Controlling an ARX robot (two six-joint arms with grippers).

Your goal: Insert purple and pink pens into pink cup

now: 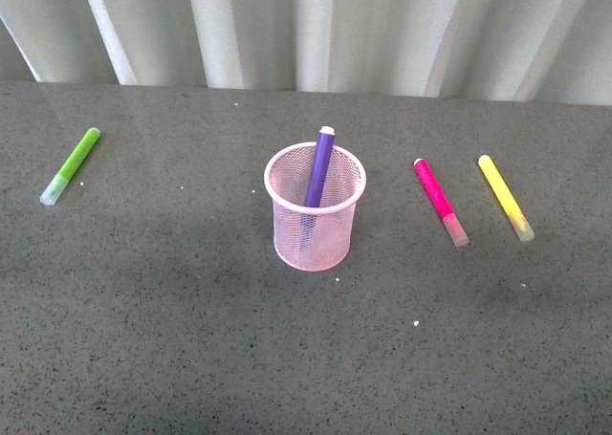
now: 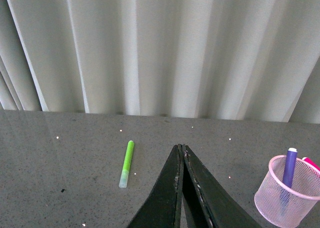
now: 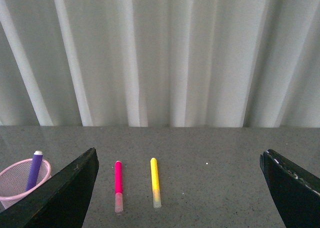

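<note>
**One pen in, one pen waiting**

The purple pen [image 1: 319,167] stood inside the pink cup [image 1: 287,236], leaning against the far rim with its upper end well above it, because the cup was shorter than the pen. Through the mesh it was hard to tell whether its lower end reached the bottom.

The pink pen [image 1: 438,199] lay flat on the table [image 1: 191,349], to the right of the cup and apart from it. The yellow marker [image 1: 505,196] lay just beyond it, and the green marker [image 1: 72,165] lay far off to the left. By this layout, half the task looked done.

The left gripper [image 2: 180,147] had its jaws pressed together on nothing. It hung above the table between the green marker and the cup.

The right gripper [image 3: 180,152] had its jaws spread wide and empty, probably in readiness for the pink pen. That pen lay on the table ahead of the gap between the jaws, nearer the cup-side finger, with no contact yet.
</note>
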